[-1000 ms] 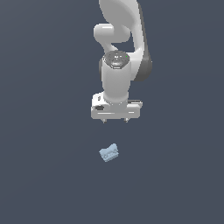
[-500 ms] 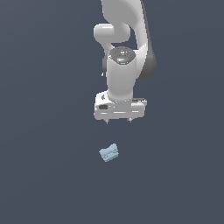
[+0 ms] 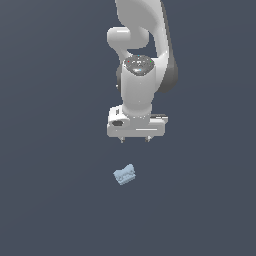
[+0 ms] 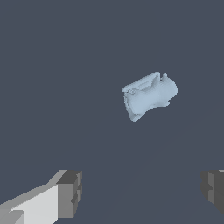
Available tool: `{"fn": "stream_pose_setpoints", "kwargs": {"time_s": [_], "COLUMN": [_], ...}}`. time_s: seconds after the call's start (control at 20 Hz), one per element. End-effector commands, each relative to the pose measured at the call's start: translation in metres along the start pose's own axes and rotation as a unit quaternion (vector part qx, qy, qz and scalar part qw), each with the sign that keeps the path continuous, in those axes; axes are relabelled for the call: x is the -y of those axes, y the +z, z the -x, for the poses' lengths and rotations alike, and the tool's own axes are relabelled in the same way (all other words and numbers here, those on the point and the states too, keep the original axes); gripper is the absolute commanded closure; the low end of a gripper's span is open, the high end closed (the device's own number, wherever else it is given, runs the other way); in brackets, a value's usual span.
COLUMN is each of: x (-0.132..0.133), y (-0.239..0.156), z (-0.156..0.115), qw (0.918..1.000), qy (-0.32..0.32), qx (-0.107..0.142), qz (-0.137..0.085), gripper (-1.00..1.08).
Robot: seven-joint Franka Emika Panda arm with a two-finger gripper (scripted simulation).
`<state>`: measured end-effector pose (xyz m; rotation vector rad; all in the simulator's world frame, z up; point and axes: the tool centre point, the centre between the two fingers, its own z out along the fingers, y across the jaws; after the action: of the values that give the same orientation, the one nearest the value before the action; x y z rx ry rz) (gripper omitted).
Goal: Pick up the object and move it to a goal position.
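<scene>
Your pale light-blue blocky piece (image 3: 125, 174) lay on the dark worktop (image 3: 55, 165), nearest the exterior camera, clear of the gripper (image 3: 134, 141). Beyond it your fingers (image 4: 70, 193) were spread wide, released, grasping nothing.

You are looking at a simulated test scene, not a real room. A flat, uniform dark slate-blue ground (image 3: 45, 200) fills both views edge to edge, with no walls, furniture or horizon to mark a home, lab or shop. The white-grey arm (image 3: 142, 75) in the upper middle of the exterior frame is smooth, evenly shaded and free of cables or wear. The only loose thing, a pale blue blocky object (image 3: 125, 174) just below the frame's centre, has the faceted, textureless look of a rendered mesh.
</scene>
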<state>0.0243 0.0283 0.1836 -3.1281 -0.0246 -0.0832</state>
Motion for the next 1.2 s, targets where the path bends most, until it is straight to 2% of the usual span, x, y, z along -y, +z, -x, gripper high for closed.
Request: {"fn": "stream_pose_setpoints", "kwargs": {"time_s": [0.0,0.3,0.55,0.85,1.15], "x": [-0.001,-0.006,-0.012,-0.020,-0.027], "y": [0.002,0.010,0.020,0.033,0.047], "z": [-0.003,-0.012,-0.023,-0.037,-0.050], "qw": [0.9999,0.9973,0.9899,0.9734,0.9495], "qy": [0.015,0.073,0.141,0.229,0.313], "qx": [0.001,0.004,0.008,0.012,0.016], "qz": [0.000,-0.001,-0.001,0.001,0.004], "gripper": [-0.92,-0.92,-0.92,-0.92,-0.92]}}
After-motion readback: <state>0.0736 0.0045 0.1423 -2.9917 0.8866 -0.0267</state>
